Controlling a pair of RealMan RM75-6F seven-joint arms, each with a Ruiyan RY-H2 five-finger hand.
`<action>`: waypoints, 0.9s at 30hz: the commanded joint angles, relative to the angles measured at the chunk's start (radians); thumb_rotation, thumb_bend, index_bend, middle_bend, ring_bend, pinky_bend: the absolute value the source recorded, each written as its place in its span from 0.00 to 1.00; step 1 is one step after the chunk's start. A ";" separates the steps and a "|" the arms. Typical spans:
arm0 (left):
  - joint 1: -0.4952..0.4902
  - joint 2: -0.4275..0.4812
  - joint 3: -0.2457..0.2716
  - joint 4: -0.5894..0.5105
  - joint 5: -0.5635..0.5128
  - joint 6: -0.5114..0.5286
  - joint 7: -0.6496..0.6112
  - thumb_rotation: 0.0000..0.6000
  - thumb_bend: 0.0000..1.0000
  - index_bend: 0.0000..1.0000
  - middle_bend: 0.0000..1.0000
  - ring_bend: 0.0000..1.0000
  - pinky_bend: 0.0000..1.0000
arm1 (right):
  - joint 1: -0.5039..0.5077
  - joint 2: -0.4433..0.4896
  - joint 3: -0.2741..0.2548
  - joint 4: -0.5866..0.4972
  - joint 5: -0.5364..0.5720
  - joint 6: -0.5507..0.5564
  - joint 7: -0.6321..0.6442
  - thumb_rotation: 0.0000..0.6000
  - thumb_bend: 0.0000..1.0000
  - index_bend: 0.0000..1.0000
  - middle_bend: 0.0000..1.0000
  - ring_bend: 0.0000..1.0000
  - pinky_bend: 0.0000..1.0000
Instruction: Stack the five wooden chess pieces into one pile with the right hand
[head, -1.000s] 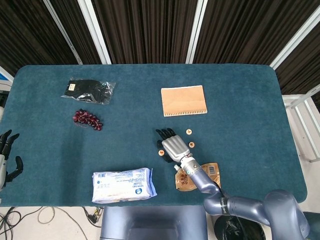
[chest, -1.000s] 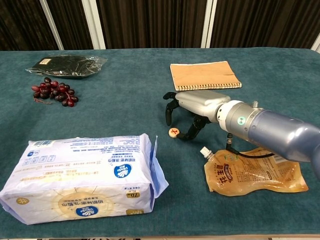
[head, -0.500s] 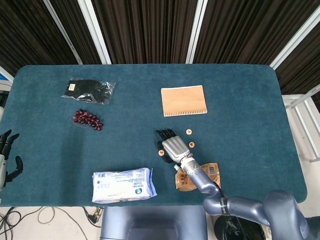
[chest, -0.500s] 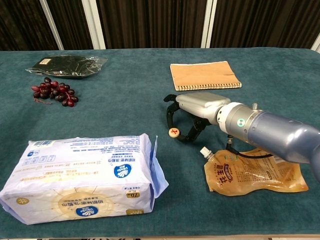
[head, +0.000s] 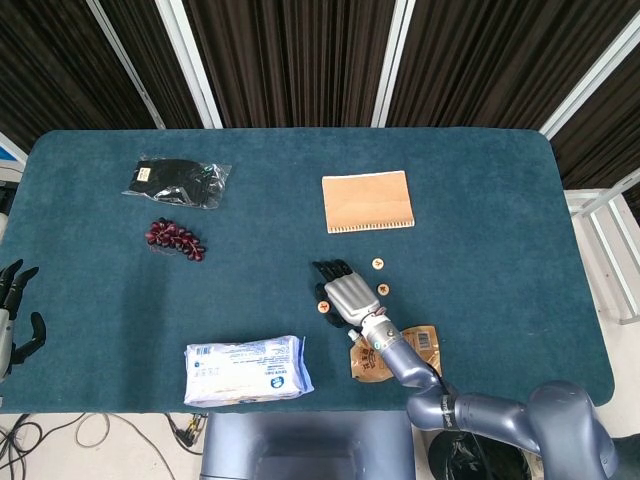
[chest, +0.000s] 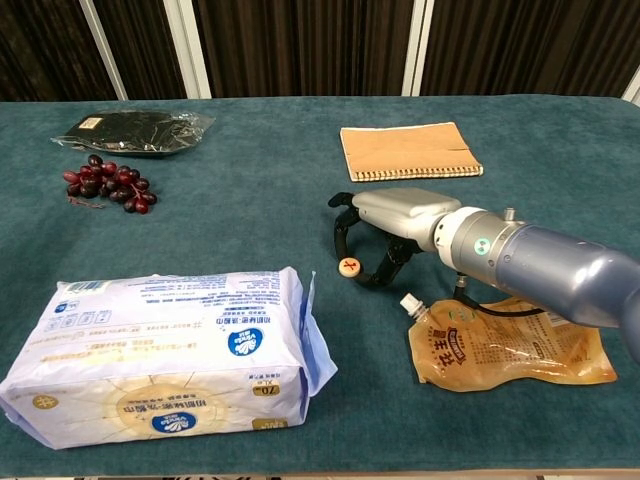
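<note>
Right robot hand (chest: 385, 228) palm-down over table, fingers curled downward; left robot hand (head: 12, 310) idle, fingers spread.

The right hand (head: 345, 293) covers some chess pieces, and the left hand (head: 14, 310) is cut by the frame edge.

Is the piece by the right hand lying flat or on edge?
Flat: in the chest view the piece shows its marked face up on the cloth, the right hand arched over it.

A table (head: 480, 200) covered in dark teal cloth fills the scene. Behind it hang dark ribbed curtains (head: 290, 60) crossed by slanted white bars (head: 190, 60). Cables (head: 60, 432) lie on the pale floor (head: 130, 440) below.
</note>
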 joint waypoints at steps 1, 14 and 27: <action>0.000 0.000 0.000 0.000 0.000 0.000 0.000 1.00 0.62 0.14 0.00 0.00 0.00 | -0.001 -0.001 0.000 0.000 0.001 -0.002 -0.001 1.00 0.41 0.46 0.00 0.00 0.00; 0.000 0.001 0.000 -0.003 -0.001 -0.001 -0.001 1.00 0.62 0.14 0.00 0.00 0.00 | -0.001 0.006 0.007 -0.006 0.006 -0.011 -0.001 1.00 0.41 0.52 0.00 0.00 0.00; 0.000 0.002 0.002 -0.007 -0.002 -0.005 -0.001 1.00 0.62 0.14 0.00 0.00 0.00 | 0.023 0.078 0.064 -0.055 0.089 -0.044 -0.033 1.00 0.41 0.52 0.00 0.00 0.00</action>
